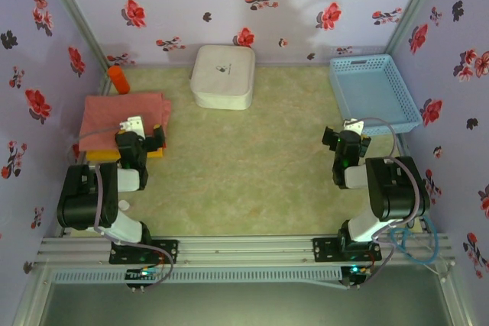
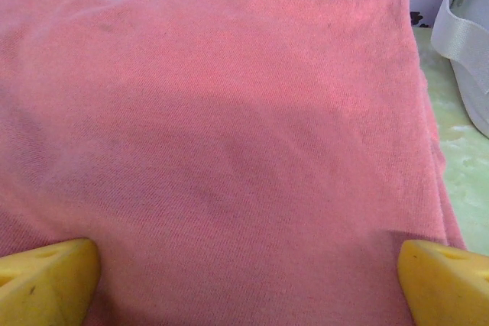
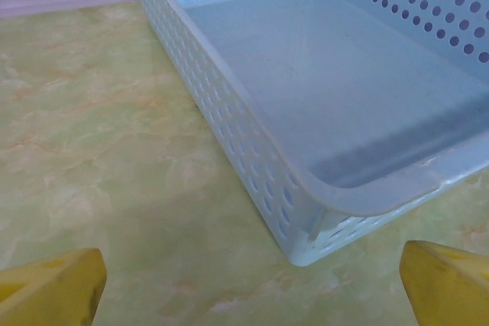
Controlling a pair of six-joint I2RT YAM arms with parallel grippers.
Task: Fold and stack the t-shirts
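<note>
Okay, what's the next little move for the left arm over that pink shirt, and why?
Probably lower the left gripper and pinch the salmon-pink t-shirt near its front edge. Its jaws stand open above the cloth, holding nothing, and that shirt lies atop the yellow-orange t-shirt. The right gripper, also open, sits far off beside the blue basket.

Green table [image 1: 252,166], t-shirts [image 1: 126,112] (stacked), box [image 1: 222,75], basket [image 1: 372,93]

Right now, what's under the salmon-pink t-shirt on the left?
A yellow-orange t-shirt lies under the salmon-pink t-shirt; only its near edge peeks out. The pink cloth covers the rest, so how it is folded and whether anything lies beneath it cannot be seen.
</note>
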